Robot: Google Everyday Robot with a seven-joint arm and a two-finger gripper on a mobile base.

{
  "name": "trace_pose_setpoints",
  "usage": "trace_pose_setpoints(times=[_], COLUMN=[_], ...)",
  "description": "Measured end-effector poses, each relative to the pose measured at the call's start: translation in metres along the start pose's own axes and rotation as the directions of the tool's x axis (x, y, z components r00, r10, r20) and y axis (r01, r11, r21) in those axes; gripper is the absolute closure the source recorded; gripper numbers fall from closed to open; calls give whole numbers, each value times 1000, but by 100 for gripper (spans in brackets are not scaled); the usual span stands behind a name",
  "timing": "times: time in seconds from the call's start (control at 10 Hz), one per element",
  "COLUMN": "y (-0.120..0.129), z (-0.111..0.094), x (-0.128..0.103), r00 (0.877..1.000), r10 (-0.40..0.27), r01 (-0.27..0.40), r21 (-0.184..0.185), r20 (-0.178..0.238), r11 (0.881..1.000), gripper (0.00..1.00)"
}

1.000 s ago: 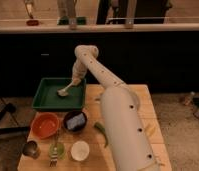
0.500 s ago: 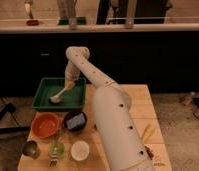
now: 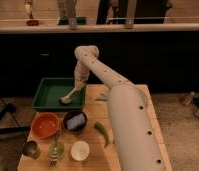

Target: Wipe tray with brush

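With the gripper low over the right side of the green tray, pinches the thin handle of the pale brush between closed fingers. Holds the brush slanting down and to the left, with its rounded head resting on the tray floor near the front rim, right of the middle. Reaches there by way of the white arm, bent at a high elbow behind the tray and widening toward the camera. Compared with half a second ago, shows the brush head further right in the tray and the elbow shifted right as well, with the tray itself in the same spot on the wooden table. Leaves an orange bowl, a dark bowl, a green pepper, a white cup, a metal cup and a greenish glass where they stood, in front of the tray. Hides much of the table's right half behind the arm. Cuts off the arm's lower end and the table's front edge at the bottom. Cannot make out the pale contents of the dark bowl.
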Motion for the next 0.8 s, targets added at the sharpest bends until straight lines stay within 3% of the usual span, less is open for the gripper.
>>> trace_pose_setpoints(times=[0.4, 0.8], y=[-18, -62], z=[-14, 2], x=[8, -21], r00=[998, 995], r10=[26, -40], r01=[-23, 45], r21=[53, 52], r20=[-51, -94], r11=[998, 998], gripper=[100, 100])
